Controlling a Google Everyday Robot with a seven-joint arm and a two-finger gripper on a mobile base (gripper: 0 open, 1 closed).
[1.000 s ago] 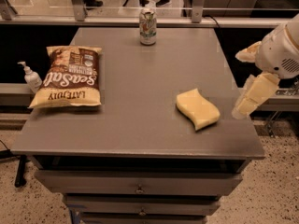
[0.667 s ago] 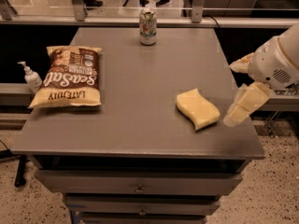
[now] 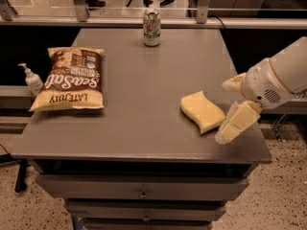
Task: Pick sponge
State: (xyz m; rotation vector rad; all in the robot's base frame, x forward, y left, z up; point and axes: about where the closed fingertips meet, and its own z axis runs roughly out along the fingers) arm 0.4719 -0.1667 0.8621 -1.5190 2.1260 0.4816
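Gripper: I see it over the table right edge, just beside the sponge, fingers spread wide, nothing held.
Sponge: lying flat, front-right of the tabletop.
Chip bag: left side, well apart.
Can: upright, far edge.

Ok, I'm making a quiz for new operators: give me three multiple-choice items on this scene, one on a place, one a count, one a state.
1. Where is the sponge? A) on the table, right side B) in a drawer C) on the floor
2. How many cans stand on the table? A) three B) one C) none
3. The gripper is: A) shut on the sponge B) shut on nothing C) open beside the sponge
1 A: it lies by the right edge. 2 B: one can, at the far edge. 3 C: its fingers stand apart, sponge unheld.
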